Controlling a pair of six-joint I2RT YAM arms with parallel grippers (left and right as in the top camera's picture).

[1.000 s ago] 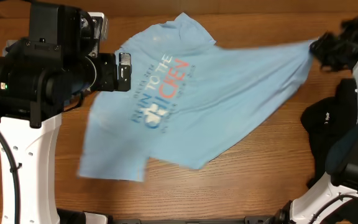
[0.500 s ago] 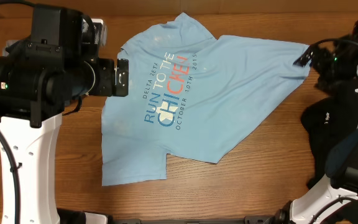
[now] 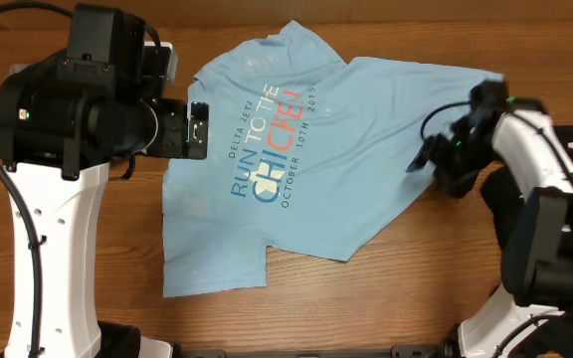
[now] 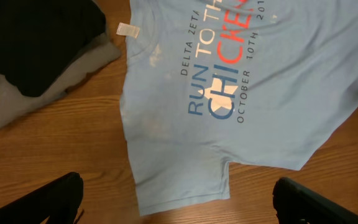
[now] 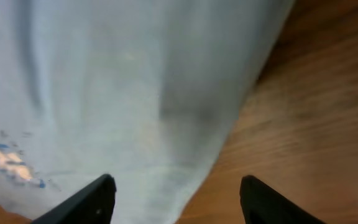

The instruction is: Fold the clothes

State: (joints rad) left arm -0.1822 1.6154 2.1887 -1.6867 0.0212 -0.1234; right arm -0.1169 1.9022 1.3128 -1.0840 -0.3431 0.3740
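Right gripper (image 3: 431,157) has swung in from the shirt's far right corner and now hangs over the shirt's right-hand edge, jaws parted with nothing between them. Table (image 3: 406,288) of brown wood carries the T-shirt (image 3: 366,129), light blue, spread flat near the middle with its lettering up. A second ago it was stretched toward the right; over the last half second it has not shifted. Black garment (image 3: 510,199) is heaped on the right beside the right arm. A pile of black and grey cloth (image 4: 36,43) lies off the shirt's left side. Left gripper (image 3: 195,129) hovers at the shirt's left edge, jaws wide and empty. A small white tag (image 4: 128,29) lies by the collar, near that pile.
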